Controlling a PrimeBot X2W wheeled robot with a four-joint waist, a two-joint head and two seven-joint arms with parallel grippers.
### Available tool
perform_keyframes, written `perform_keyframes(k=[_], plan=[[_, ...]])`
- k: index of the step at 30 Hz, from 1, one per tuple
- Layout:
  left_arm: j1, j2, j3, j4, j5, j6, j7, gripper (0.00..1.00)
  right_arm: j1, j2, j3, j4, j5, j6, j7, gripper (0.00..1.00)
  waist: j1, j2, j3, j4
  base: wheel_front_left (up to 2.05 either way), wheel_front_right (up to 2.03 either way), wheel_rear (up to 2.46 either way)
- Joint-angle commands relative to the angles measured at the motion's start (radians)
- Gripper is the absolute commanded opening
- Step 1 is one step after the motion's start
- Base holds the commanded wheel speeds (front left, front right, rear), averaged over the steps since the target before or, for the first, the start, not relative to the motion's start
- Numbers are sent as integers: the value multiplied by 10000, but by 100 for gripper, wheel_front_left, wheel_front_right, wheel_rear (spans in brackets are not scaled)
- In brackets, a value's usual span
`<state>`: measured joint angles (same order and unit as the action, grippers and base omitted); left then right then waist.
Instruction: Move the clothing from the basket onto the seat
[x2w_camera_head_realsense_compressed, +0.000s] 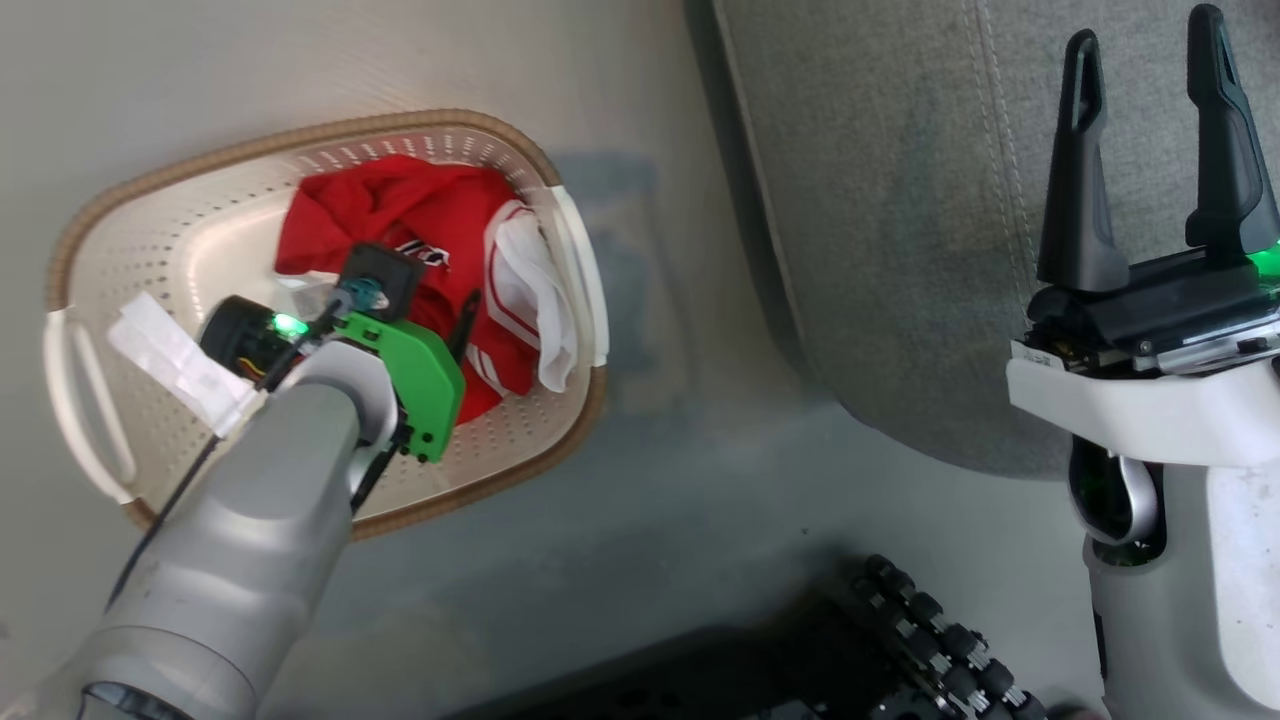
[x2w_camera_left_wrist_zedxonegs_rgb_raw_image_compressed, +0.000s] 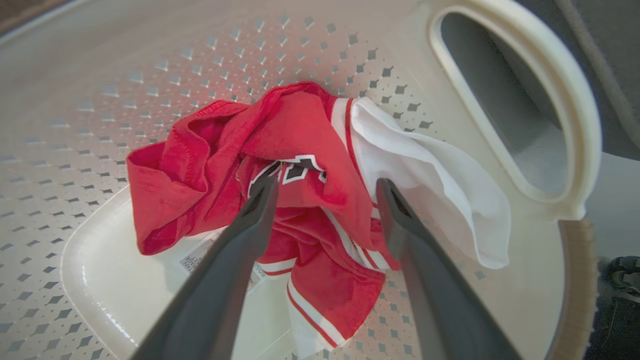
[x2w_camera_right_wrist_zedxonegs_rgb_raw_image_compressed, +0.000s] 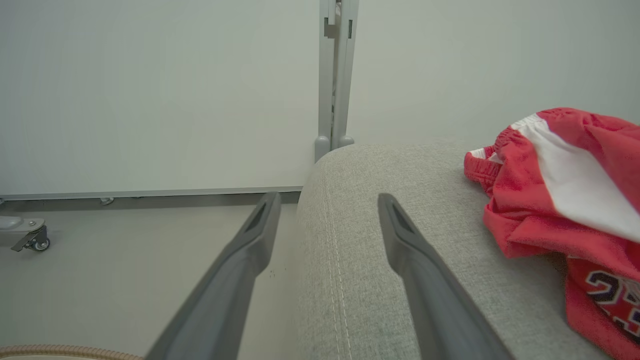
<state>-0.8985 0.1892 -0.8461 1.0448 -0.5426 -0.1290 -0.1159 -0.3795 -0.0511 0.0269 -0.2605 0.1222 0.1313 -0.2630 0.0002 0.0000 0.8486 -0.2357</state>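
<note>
A crumpled red garment (x2w_camera_left_wrist_zedxonegs_rgb_raw_image_compressed: 300, 145) with white stripes and a white panel lies in the basket (x2w_camera_head_realsense_compressed: 300, 135), bunched toward the handle end nearest the seat (x2w_camera_head_realsense_compressed: 900, 250). The left gripper (x2w_camera_left_wrist_zedxonegs_rgb_raw_image_compressed: 326, 184) reaches down into the basket with its fingers spread wide and a raised fold of the cloth between them. The tips are at the fabric but not closed on it. Bare basket bottom shows to one side of the garment, with a paper label (x2w_camera_left_wrist_zedxonegs_rgb_raw_image_compressed: 192, 260) partly under the cloth, and the perforated wall rises close behind. The basket stands on the pale floor (x2w_camera_head_realsense_compressed: 680, 480), near the seat's rounded corner but apart from it. The right gripper (x2w_camera_head_realsense_compressed: 1145, 30) hangs open and empty over the seat's stitched edge. A second red garment (x2w_camera_right_wrist_zedxonegs_rgb_raw_image_compressed: 565, 190) lies heaped on the seat beside that gripper, with bare grey cushion between them.
</note>
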Motion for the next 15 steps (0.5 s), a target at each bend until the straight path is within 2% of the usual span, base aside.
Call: perform_keyframes(k=[1, 6, 15], plan=[[-266, 202, -121, 134, -117, -25, -23, 100, -151, 11, 95, 4, 94, -12, -27, 100, -2, 0, 731, -731, 0, 0, 0], [-721, 529, -463, 507, -569, -26, 132, 100, -232, 10, 278, -99, 103, -12, -27, 100, -2, 0, 1083, -969, 0, 0, 0], [-1288, 792, -1092, 879, -1064, -26, 297, 100, -402, 8, 357, -478, -15, -12, -27, 100, -2, 0, 1650, -1143, 0, 0, 0]])
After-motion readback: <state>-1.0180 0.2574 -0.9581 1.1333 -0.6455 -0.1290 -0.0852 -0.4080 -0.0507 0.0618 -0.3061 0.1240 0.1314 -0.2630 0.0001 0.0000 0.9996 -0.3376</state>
